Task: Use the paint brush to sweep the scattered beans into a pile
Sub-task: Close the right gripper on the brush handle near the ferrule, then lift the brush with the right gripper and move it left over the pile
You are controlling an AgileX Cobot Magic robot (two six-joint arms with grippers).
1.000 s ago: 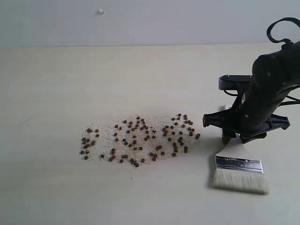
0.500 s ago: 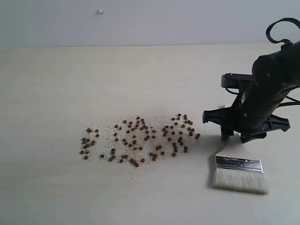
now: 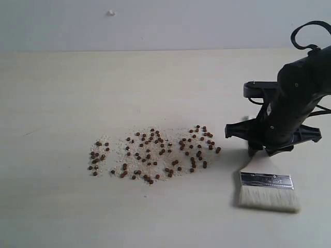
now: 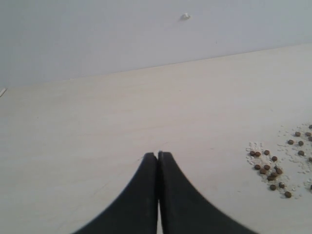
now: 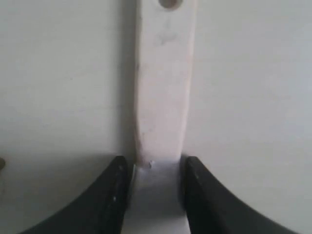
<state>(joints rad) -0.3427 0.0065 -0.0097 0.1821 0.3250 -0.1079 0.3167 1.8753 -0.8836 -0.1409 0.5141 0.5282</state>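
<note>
Dozens of beans (image 3: 155, 152) lie scattered among whitish crumbs (image 3: 135, 135) on the table (image 3: 62, 93), ahead and off to one side of the left gripper (image 4: 157, 155), whose jaws are pressed together on nothing. Just past the last beans, the right gripper (image 3: 260, 153) stands over the paint brush (image 3: 266, 188). Its jaws pinch the wooden handle from both sides, the hole end reaching beyond their tips and the bristles lying flat on the table.

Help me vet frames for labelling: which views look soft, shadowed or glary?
Exterior view: even light, small reddish-brown beans crisp, faint shadow beside the wide flat wooden-handled paint brush. Left wrist view: sharp, black left tool glare-free. Right wrist view: softest; brush handle and black right tool blurred.
</note>
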